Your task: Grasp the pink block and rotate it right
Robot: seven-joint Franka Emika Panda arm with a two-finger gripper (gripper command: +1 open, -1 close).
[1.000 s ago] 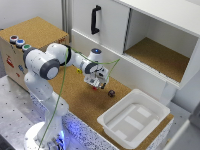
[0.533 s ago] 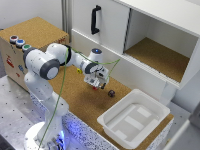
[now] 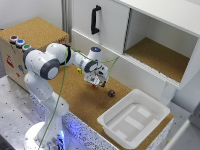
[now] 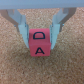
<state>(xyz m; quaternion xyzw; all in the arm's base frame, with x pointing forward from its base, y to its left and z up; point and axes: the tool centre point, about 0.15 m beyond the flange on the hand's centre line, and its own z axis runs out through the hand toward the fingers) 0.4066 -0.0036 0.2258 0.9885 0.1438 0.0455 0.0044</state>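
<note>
White cabinet (image 3: 150, 30), cork tabletop (image 3: 80, 100)

The pink block (image 4: 40, 44), at the centre of the wrist view, carries two dark capital letters: a "D" on its upper face and an "A" on the face below it. In the exterior view, a small red mark shows on the brown box (image 3: 11, 55) at the left of the frame, too blurred to read.
</note>
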